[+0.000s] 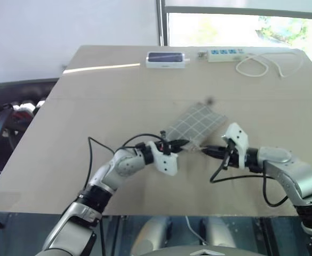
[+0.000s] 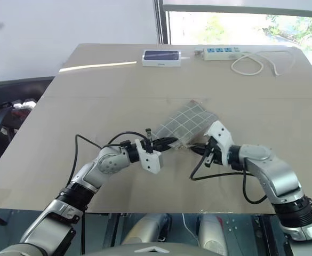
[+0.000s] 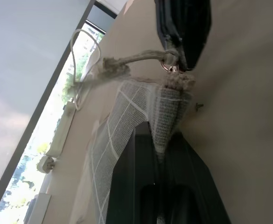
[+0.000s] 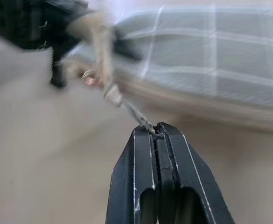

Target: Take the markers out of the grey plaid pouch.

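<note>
The left gripper (image 1: 183, 143) pinches the grey plaid pouch (image 1: 197, 124) corner, the right gripper (image 4: 156, 133) pinches the zipper pull (image 4: 143, 122) — next, I think, slide it open.

We see open tabletop (image 1: 92, 106) left and lower center; pouch (image 1: 198, 124) blocks mid-frame, device (image 1: 167, 59) and power strip (image 1: 228, 54) line top edge.

My left hand (image 1: 183, 144) sits at lower centre of the frame, fingers pressed together, forearm angling in from the lower left. My right hand (image 1: 205, 151) faces it from the right, fingers likewise clamped, elbow bent outward.
</note>
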Controlling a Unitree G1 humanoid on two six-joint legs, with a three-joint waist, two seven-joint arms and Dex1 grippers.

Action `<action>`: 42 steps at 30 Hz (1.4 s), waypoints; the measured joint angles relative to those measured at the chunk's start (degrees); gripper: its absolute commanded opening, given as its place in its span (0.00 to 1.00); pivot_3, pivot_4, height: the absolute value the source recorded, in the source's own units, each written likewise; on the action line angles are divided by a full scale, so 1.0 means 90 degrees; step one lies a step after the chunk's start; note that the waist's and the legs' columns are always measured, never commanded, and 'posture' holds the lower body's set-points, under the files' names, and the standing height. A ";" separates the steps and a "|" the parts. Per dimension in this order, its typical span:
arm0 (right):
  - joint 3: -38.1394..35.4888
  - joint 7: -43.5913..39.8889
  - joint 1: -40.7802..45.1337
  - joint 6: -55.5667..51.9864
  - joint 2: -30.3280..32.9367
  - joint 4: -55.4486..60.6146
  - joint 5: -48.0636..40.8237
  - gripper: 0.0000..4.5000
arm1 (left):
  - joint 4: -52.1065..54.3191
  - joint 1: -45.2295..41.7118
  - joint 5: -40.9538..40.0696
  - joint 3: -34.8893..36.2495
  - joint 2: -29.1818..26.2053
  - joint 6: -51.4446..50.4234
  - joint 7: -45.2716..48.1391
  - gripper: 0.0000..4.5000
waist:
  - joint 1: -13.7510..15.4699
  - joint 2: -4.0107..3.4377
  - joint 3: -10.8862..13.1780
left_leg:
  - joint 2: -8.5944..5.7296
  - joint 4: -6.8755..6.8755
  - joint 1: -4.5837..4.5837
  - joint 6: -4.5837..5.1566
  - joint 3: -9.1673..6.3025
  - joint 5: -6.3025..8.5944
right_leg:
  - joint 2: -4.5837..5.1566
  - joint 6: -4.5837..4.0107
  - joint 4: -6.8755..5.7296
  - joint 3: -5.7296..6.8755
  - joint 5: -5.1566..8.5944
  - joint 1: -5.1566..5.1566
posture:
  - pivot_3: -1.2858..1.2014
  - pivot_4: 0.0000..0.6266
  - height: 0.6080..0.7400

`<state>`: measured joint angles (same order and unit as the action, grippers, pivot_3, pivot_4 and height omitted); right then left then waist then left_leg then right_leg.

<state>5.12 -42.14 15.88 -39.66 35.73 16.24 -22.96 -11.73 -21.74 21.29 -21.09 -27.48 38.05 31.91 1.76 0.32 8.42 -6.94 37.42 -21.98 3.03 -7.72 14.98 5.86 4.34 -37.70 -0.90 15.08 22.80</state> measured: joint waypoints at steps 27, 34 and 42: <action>-0.1354 0.0357 -0.0570 -0.1490 0.0456 0.0838 -0.1116 0.32 | 0.0742 0.0496 -0.2373 0.0106 0.0042 -0.1702 0.1702 0.00 | -0.0119 0.0001 0.0001 | 0.0006 0.0002 -0.0031 -0.0001 0.0008 -0.0002 | -0.0002 -0.0001 -0.0018 -0.0015 0.0000 0.0041 | 0.52 0.24 0.98; -0.1077 0.0376 -0.0372 -0.1495 0.0327 0.0795 -0.1148 0.01 | 0.0741 0.0494 -0.2371 0.0108 0.0088 -0.1702 0.1719 0.00 | -0.0117 0.0001 0.0001 | 0.0006 0.0002 -0.0033 -0.0001 0.0008 -0.0002 | -0.0001 -0.0001 -0.0016 -0.0013 0.0000 0.0041 | 0.52 0.24 0.98; -0.0986 0.0443 -0.0011 -0.1042 -0.0017 0.0056 -0.0860 0.01 | 0.0896 0.0499 -0.2390 0.0112 0.0103 -0.1813 0.1808 0.00 | -0.0123 0.0001 0.0001 | 0.0005 0.0003 -0.0033 -0.0001 0.0010 -0.0002 | -0.0001 -0.0001 -0.0017 -0.0015 0.0000 0.0042 | 0.52 0.24 0.98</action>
<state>-3.75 -38.16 15.78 -49.04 35.58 16.74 -30.70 -3.66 -17.25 -0.22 -20.09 -26.55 21.74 48.18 0.65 0.33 8.43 -6.89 37.44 -22.27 3.02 -7.63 14.96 5.85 4.33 -37.85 -1.04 15.07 23.18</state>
